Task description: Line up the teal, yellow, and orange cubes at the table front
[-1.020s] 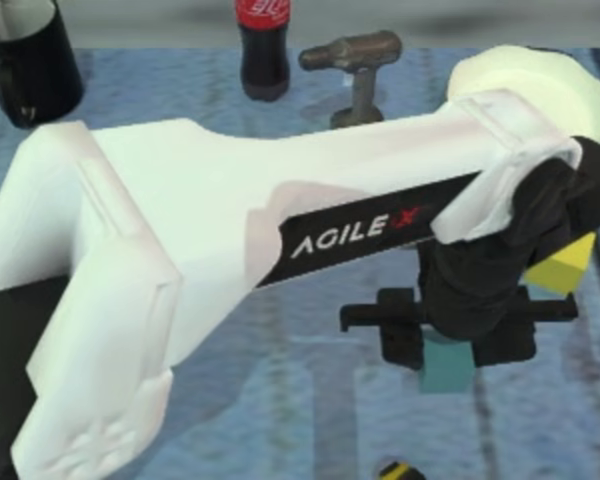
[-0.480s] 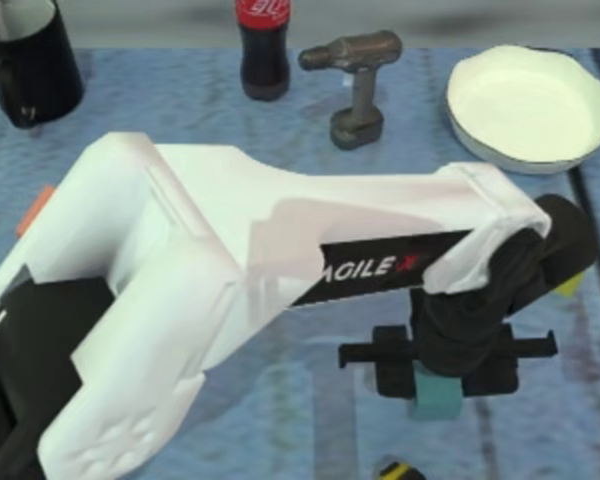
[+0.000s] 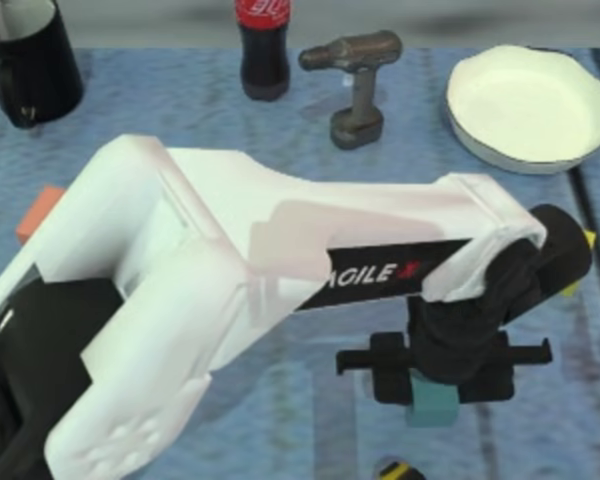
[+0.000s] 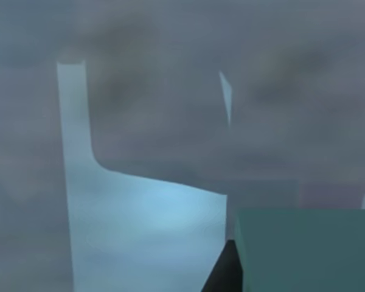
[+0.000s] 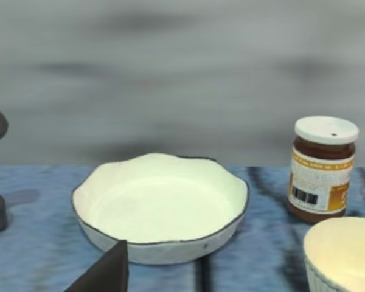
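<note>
My left arm reaches across the table [image 3: 310,425] to the right of the middle. Its gripper [image 3: 435,388] is shut on the small teal cube [image 3: 432,408], which shows just below the black fingers, near the table front. In the left wrist view the teal cube [image 4: 310,252] fills one corner, with a dark finger [image 4: 226,275] against its side. Only a sliver of the yellow cube [image 3: 585,241] shows behind the left wrist at the right. The salmon-orange cube [image 3: 38,213] peeks out at the far left behind the arm. My right arm is out of the top view.
Along the back stand a black cup [image 3: 25,65], a cola bottle [image 3: 265,45], a drill [image 3: 355,85] and a white dish [image 3: 530,105]. A yellow-black object [image 3: 400,470] sits at the front edge. The right wrist view shows the dish [image 5: 161,207], a jar [image 5: 322,170] and a cream bowl [image 5: 344,252].
My left gripper has carried the teal cube toward the table front. The arm has shifted, uncovering the white dish and the orange cube and hiding most of the yellow cube.
</note>
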